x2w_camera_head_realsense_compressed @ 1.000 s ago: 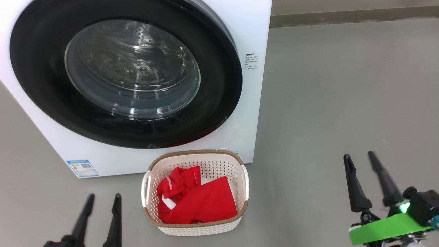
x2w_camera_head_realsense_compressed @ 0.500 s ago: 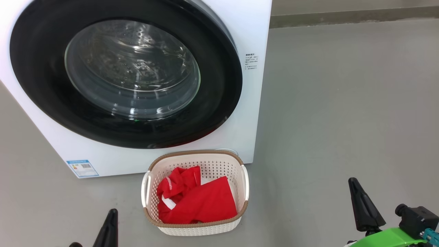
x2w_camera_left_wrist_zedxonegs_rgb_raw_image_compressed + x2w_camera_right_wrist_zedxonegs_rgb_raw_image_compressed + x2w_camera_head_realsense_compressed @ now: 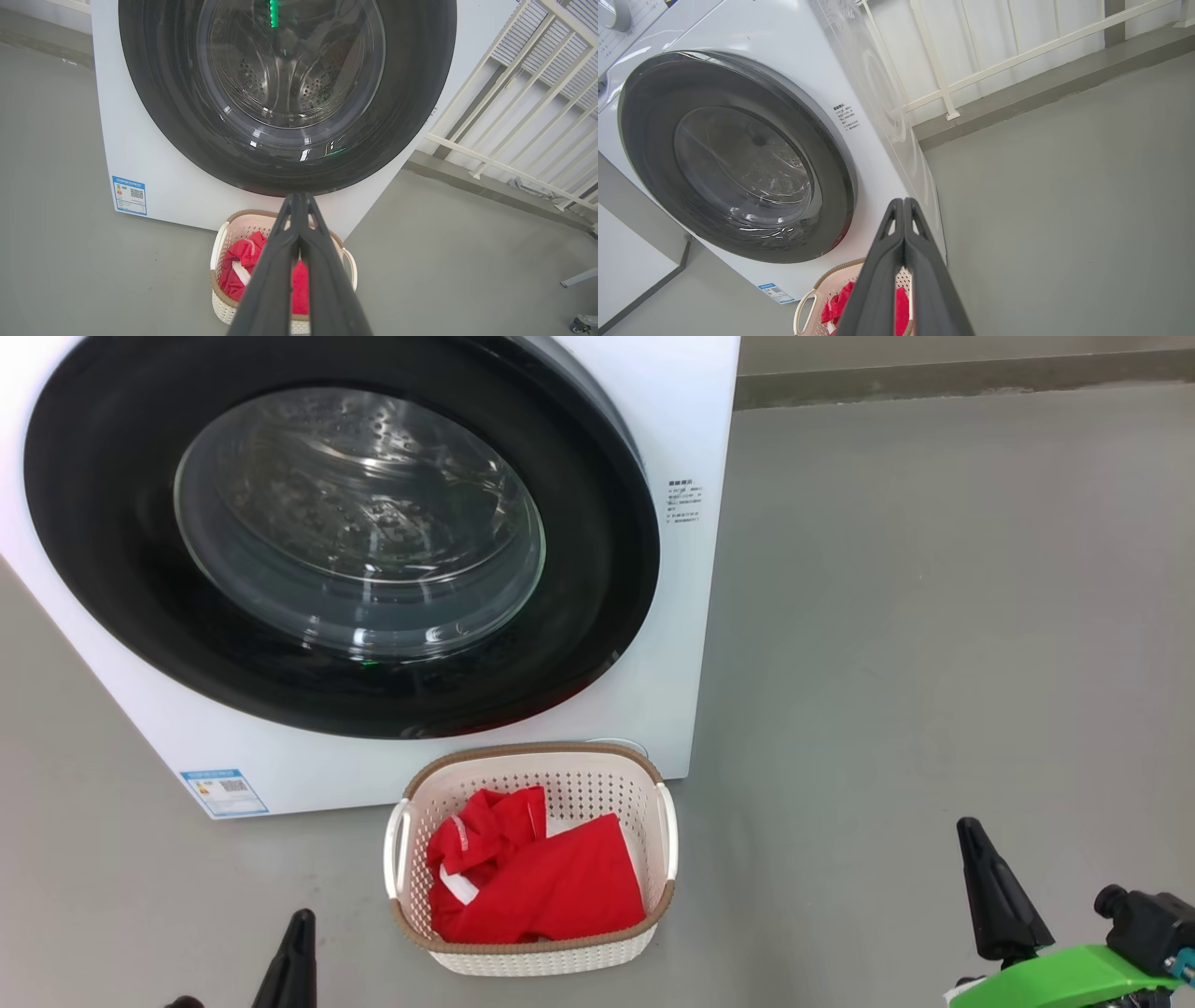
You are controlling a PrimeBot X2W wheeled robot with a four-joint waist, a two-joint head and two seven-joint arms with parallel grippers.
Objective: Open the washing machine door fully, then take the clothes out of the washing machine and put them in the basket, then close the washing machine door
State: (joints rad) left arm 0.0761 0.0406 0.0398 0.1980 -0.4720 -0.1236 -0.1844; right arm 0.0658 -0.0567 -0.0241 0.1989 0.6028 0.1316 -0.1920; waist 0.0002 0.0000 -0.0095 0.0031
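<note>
left gripper (image 3: 299,924) and right gripper (image 3: 969,831) hang empty, fingers pressed together, either side of the basket (image 3: 579,784).
the red clothes (image 3: 551,887) lie in the basket, on the floor (image 3: 934,616) just before the washer (image 3: 691,411); behind it the door (image 3: 112,569) looks flush to the front, the drum (image 3: 373,476) apparently bare. the risks, as judged: a door pushed to but unlatched could drift open, and an arm swung low could tip the light basket.
</note>
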